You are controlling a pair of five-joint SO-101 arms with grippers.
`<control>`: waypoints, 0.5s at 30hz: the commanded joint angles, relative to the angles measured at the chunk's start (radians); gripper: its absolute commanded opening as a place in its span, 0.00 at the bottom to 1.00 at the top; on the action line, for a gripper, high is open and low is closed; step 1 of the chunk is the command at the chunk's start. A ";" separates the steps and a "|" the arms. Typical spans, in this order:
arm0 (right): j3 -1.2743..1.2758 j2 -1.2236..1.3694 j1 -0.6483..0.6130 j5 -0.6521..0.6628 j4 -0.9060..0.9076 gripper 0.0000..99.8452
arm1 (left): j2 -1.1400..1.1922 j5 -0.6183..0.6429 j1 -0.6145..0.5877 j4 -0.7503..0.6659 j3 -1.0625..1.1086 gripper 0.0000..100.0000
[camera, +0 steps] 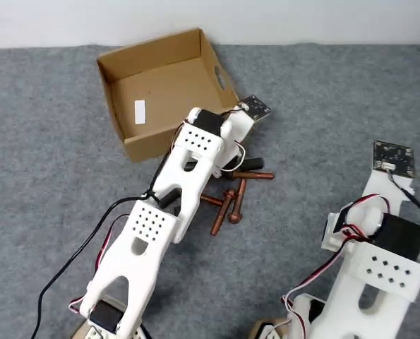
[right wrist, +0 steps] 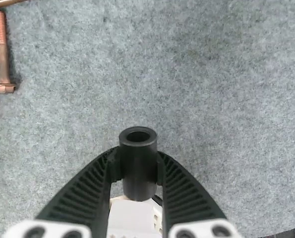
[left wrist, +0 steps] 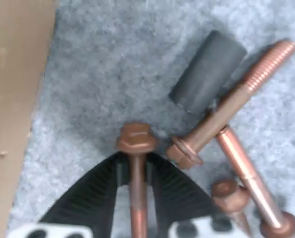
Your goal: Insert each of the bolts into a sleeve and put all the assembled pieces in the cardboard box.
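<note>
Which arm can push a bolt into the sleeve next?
Left, probably: the left fingers grip a bolt, and the right fingers hold the sleeve, hole facing outward.

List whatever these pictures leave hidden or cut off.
1. High view: the left arm covers part of the bolt pile, so its pieces cannot be counted.
2. Left wrist view: the gripped bolt runs off the picture's edge, threaded end unseen.
3. High view: the right arm covers its jaws and the sleeve they hold.

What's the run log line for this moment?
left gripper: shut on copper-coloured hex-head bolt | right gripper: shut on black cylindrical sleeve
</note>
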 commanded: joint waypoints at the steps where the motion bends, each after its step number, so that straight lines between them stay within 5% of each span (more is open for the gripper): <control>1: -0.009 -0.019 0.007 -0.014 0.041 0.01 | -0.083 0.026 0.015 0.017 -0.048 0.00; 7: -0.014 -0.019 0.012 -0.014 0.041 0.01 | -0.279 0.250 0.063 0.020 0.016 0.00; 15: -0.014 -0.255 0.012 -0.008 0.041 0.01 | -0.747 0.308 0.117 0.015 0.472 0.00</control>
